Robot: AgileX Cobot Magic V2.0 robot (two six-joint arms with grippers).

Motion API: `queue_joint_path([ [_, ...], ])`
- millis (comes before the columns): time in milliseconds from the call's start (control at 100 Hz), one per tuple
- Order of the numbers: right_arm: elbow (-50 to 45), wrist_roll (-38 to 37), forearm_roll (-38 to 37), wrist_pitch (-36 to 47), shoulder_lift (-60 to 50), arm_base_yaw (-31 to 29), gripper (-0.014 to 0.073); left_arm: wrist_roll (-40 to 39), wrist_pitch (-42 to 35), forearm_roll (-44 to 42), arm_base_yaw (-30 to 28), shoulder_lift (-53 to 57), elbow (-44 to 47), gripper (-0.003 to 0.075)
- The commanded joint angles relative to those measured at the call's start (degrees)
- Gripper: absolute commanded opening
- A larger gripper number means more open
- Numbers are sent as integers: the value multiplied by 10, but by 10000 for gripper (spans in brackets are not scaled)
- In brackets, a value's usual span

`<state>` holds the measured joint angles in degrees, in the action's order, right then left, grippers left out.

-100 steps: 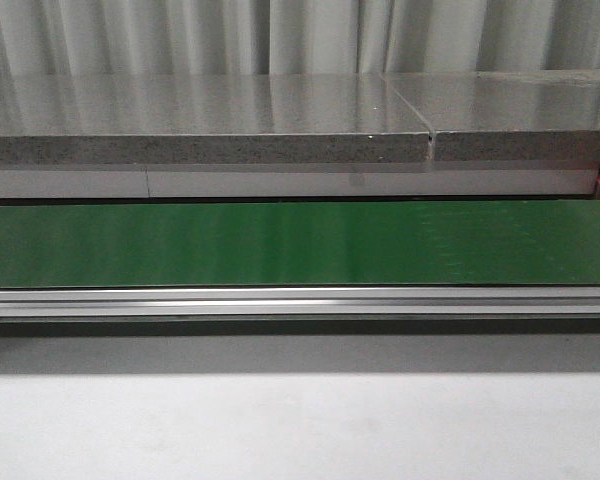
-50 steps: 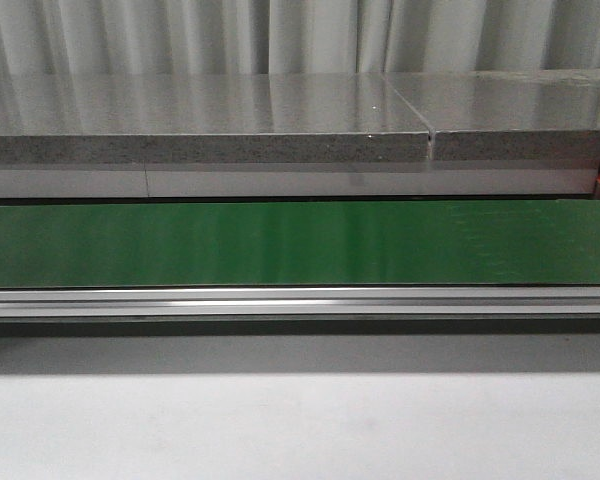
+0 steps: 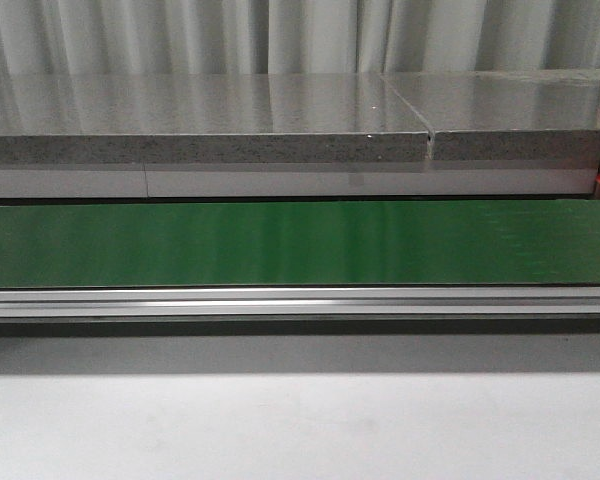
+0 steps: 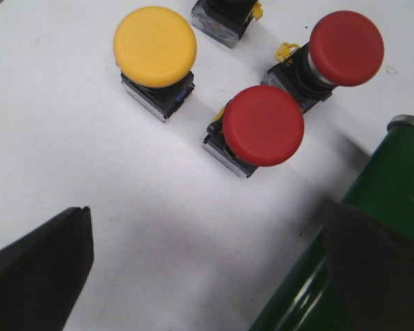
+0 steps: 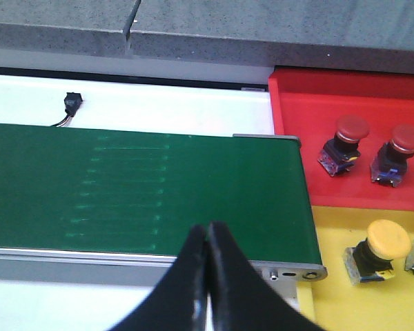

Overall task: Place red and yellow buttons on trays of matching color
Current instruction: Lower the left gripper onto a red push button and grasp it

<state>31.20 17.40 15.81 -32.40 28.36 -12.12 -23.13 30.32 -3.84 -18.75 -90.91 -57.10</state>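
Observation:
In the left wrist view a yellow button (image 4: 155, 47) and two red buttons (image 4: 263, 125) (image 4: 346, 48) stand on a white table, beyond my open, empty left gripper (image 4: 207, 265). A fourth button's base (image 4: 224, 17) shows at the frame edge. In the right wrist view my right gripper (image 5: 208, 238) is shut and empty over the green belt (image 5: 138, 186). The red tray (image 5: 303, 110) holds two red buttons (image 5: 345, 143) (image 5: 399, 153). The yellow tray (image 5: 331, 227) holds a yellow button (image 5: 381, 249). Neither gripper shows in the front view.
The green conveyor belt (image 3: 300, 243) crosses the front view with a metal rail (image 3: 300, 302) in front and a grey stone ledge (image 3: 200, 148) behind. The belt's end roller (image 4: 372, 200) lies beside the left fingers. A small black plug (image 5: 72, 102) sits behind the belt.

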Motion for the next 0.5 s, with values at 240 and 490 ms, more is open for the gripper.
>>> queue_joint_path([
  [240,15,7,5,35,0,0,-67,-1,-36,5,-2,-43,-59,662],
  [490,15,7,5,35,0,0,-67,28,-11,16,-2,-92,-111,662],
])
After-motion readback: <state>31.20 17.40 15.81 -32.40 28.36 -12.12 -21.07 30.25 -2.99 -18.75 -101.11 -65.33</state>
